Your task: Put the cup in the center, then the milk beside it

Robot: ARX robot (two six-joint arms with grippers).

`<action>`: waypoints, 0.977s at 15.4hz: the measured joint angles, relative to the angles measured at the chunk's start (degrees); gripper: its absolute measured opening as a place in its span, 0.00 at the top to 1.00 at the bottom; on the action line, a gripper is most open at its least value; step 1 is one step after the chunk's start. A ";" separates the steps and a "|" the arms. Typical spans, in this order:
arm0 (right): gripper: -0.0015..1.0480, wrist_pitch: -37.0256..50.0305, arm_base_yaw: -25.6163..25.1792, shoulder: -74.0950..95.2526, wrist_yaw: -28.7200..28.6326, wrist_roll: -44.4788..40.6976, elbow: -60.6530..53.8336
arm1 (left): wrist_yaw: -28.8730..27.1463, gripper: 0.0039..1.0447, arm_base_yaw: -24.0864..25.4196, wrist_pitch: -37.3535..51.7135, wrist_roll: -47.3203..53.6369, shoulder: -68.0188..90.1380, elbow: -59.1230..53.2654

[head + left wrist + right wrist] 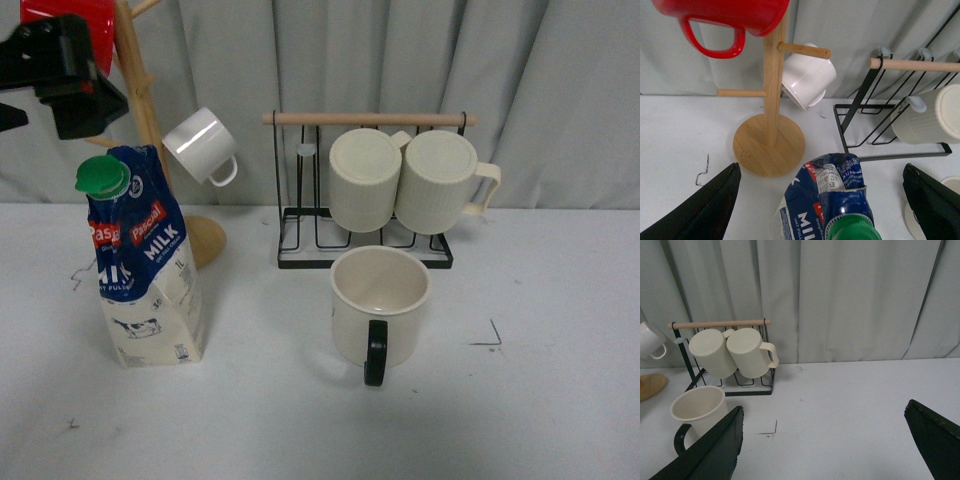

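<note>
The cup (380, 305), a wide cream mug with a black handle (376, 352) turned toward me, stands upright on the white center area (270, 400), left of a black corner mark (490, 335). The milk (145, 270), a blue-topped carton with a green cap, stands upright to the cup's left, apart from it. My left gripper (821, 167) hangs open above the milk (837, 195), one black finger (715, 205) on each side and clear of it. My right gripper (824, 407) is open over bare table, to the right of the cup (695, 410). It does not show in the front view.
A wooden mug tree (150, 120) behind the milk carries a red mug (75, 20) and a small white mug (200, 145). A black wire rack (365, 250) just behind the cup holds two ribbed cream mugs (365, 180). A grey curtain closes the back.
</note>
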 joint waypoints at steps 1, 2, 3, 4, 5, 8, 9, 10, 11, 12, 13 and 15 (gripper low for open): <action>0.06 0.00 0.00 0.00 0.00 0.00 0.00 | -0.76 0.06 -0.42 0.00 0.22 2.60 0.94; 0.06 0.00 0.00 0.00 0.00 0.00 0.00 | -0.79 0.06 -0.81 -0.13 0.24 4.87 1.36; 0.06 0.00 0.00 0.00 0.02 0.00 0.00 | -1.27 0.06 -1.11 -0.31 0.24 6.86 1.60; 0.06 0.00 0.00 0.00 0.00 0.00 0.00 | -1.81 0.06 -1.40 0.13 0.37 8.70 1.62; 0.06 0.00 0.00 0.00 0.02 0.00 0.00 | -2.21 0.06 -1.88 0.24 0.37 10.56 1.62; 0.06 0.00 0.00 0.00 0.00 0.00 0.00 | -3.93 0.06 -3.06 0.94 0.96 13.57 0.59; 0.06 0.00 0.00 0.00 0.00 0.00 0.00 | -4.33 0.16 -3.48 0.37 1.11 13.90 -0.39; 0.06 0.00 0.00 0.00 0.00 0.00 0.00 | -4.28 0.31 -3.80 0.00 1.38 13.92 -0.94; 0.06 -0.02 0.00 0.00 0.00 0.00 0.00 | -4.26 0.40 -4.02 0.00 1.42 13.86 -0.94; 0.06 -0.02 0.00 0.00 0.00 0.00 0.00 | -4.09 0.47 -4.07 0.00 1.44 13.77 -0.96; 0.06 0.00 0.00 0.00 0.00 0.00 0.00 | -3.80 0.84 -4.09 -0.87 1.46 12.22 -0.96; 0.06 0.00 0.00 0.00 0.00 0.00 0.00 | -4.24 0.99 -4.87 -2.29 1.90 11.15 -0.79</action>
